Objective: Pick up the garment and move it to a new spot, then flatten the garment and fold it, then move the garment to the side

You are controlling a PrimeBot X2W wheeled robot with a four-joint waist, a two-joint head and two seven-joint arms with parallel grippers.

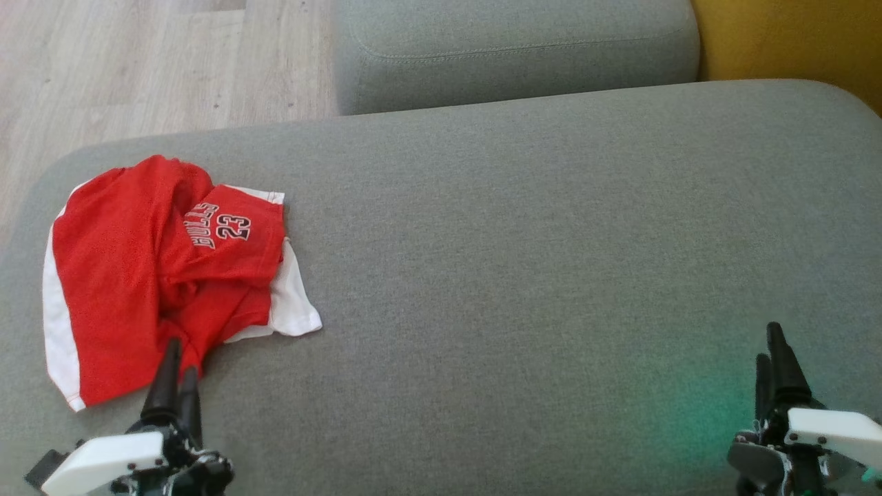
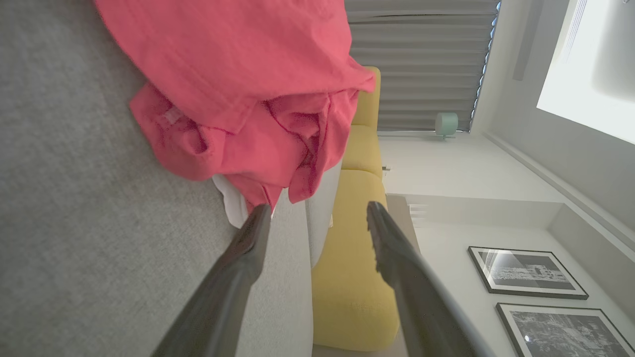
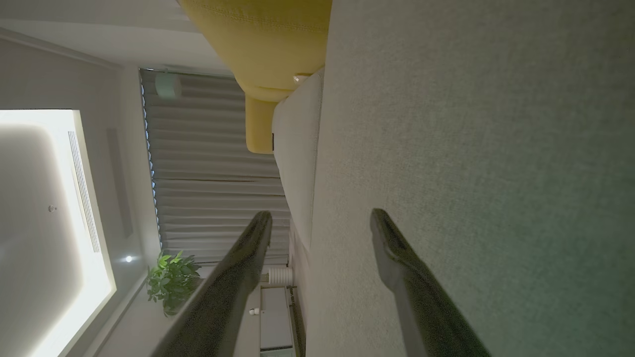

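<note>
I see a grey cushion (image 1: 524, 227), a second grey cushion (image 1: 517, 48) behind it, yellow sofa (image 1: 792, 41) far right, wood floor (image 1: 138, 62) left. Framed prints (image 2: 528, 272), curtain (image 3: 213, 198), potted plant (image 3: 171, 280) beyond.

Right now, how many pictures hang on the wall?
2, both at the left wrist view's lower right: the upper picture, the lower picture beneath it, cut by the edge. More may be hidden.

A home living room: grey sofa (image 1: 524, 207), yellow sofa (image 2: 354, 277), pleated curtains (image 3: 218, 163), framed pictures (image 2: 528, 272), potted plant (image 3: 171, 280), wood-look floor (image 1: 138, 62).
</note>
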